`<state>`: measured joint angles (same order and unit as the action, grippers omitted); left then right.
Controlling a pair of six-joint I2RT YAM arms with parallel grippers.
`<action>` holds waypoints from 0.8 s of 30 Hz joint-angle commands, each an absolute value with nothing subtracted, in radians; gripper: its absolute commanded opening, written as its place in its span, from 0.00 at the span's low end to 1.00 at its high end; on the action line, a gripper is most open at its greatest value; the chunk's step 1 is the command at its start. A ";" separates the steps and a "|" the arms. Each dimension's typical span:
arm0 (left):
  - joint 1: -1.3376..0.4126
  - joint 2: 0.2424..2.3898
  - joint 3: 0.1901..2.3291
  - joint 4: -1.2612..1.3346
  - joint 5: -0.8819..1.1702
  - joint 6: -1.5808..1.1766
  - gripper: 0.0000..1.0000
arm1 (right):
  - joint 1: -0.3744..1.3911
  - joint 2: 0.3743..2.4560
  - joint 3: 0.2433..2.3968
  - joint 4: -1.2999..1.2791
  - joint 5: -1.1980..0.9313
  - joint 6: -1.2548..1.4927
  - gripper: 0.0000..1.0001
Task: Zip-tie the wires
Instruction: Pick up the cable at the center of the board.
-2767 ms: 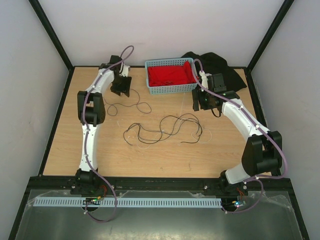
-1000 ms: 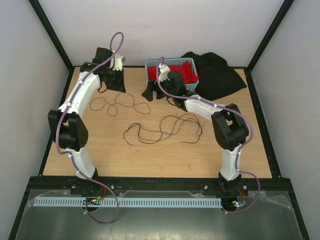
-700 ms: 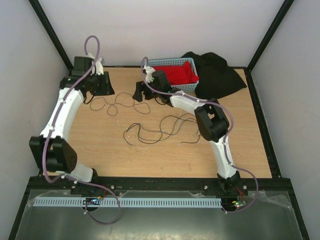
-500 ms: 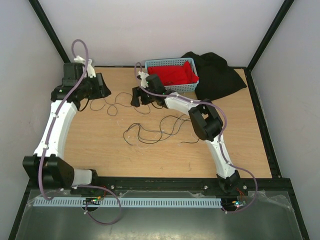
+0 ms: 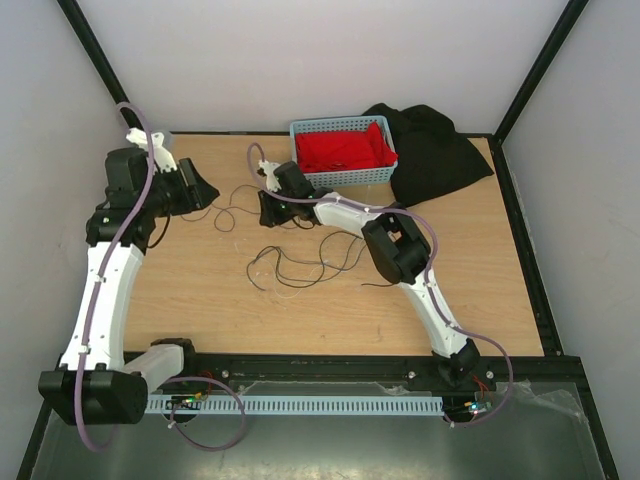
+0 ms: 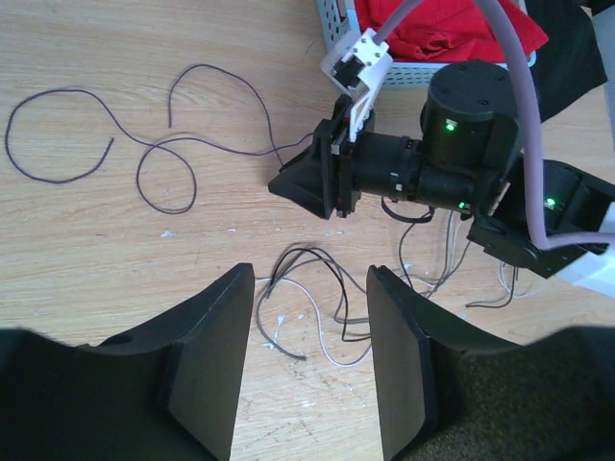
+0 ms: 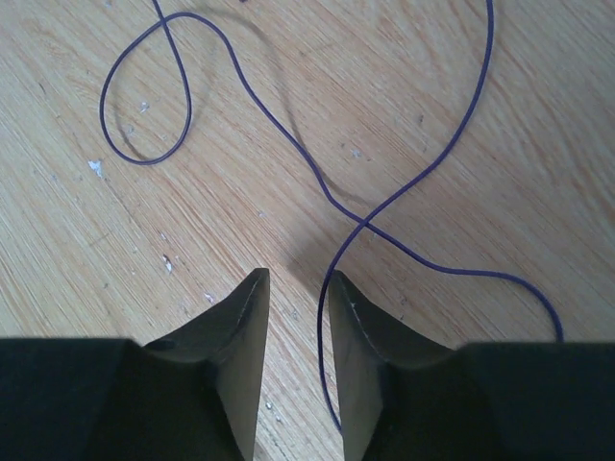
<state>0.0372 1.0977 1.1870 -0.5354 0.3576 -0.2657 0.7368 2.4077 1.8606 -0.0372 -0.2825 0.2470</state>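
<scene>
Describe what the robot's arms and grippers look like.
The left arm and right arm are white tubes with chunky black joints, a mauve cable looping along each. The left gripper and right gripper have matte black wedge-shaped fingers. Green lights dot the right wrist.

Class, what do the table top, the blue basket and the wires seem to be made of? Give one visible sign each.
Table top: wood or wood-look laminate, matt; grain lines show.
Blue basket: probably moulded plastic; slotted lattice walls.
Wires: likely plastic-sheathed, smooth; they curl in loose loops.
</scene>
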 commanded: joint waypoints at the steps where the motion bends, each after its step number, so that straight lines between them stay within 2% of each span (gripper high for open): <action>1: 0.051 1.059 1.171 -0.503 0.408 -0.290 0.53 | 0.740 2.420 1.923 -0.079 -0.266 0.227 0.32; 4: 0.060 1.039 1.162 -0.497 0.441 -0.331 0.55 | 0.739 2.400 1.968 -0.102 -0.254 0.208 0.16; 6: 0.060 1.023 1.141 -0.478 0.472 -0.367 0.64 | 0.739 2.385 2.040 -0.133 -0.249 0.191 0.09; 9: 0.062 0.990 1.104 -0.425 0.495 -0.420 0.78 | 0.739 2.354 2.137 -0.190 -0.232 0.152 0.04; 13: 0.092 0.929 1.028 -0.266 0.532 -0.547 0.98 | 0.727 2.280 2.181 -0.226 -0.231 0.106 0.02; 18: 0.138 0.929 0.993 -0.113 0.635 -0.747 0.99 | 0.706 2.168 2.149 -0.230 -0.320 0.108 0.00; 24: 0.139 0.962 0.975 -0.025 0.638 -0.920 0.99 | 0.706 2.046 2.060 -0.229 -0.447 0.091 0.00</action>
